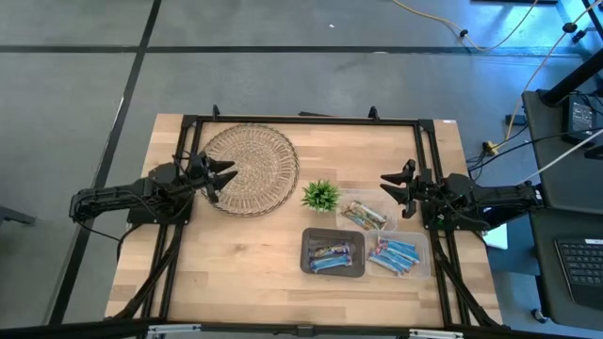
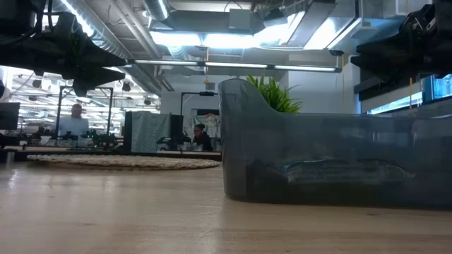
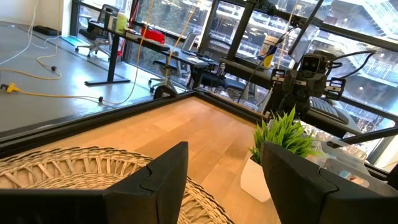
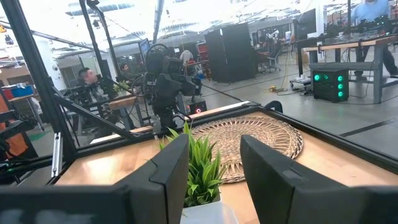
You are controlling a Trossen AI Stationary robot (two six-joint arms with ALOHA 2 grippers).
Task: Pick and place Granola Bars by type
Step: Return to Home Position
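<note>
Wooden table [image 1: 236, 254] in an open workshop — left gripper [image 1: 226, 177] and right gripper [image 1: 387, 185] both spread, empty, above it.

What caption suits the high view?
Left gripper over the woven mat's edge, right gripper beside three bins holding granola bars, both open.

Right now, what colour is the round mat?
The mat is pale tan woven wicker, clearest in the high view.

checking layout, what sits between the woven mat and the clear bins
Only the small green plant, beside the woven mat; the high view shows it.
</note>
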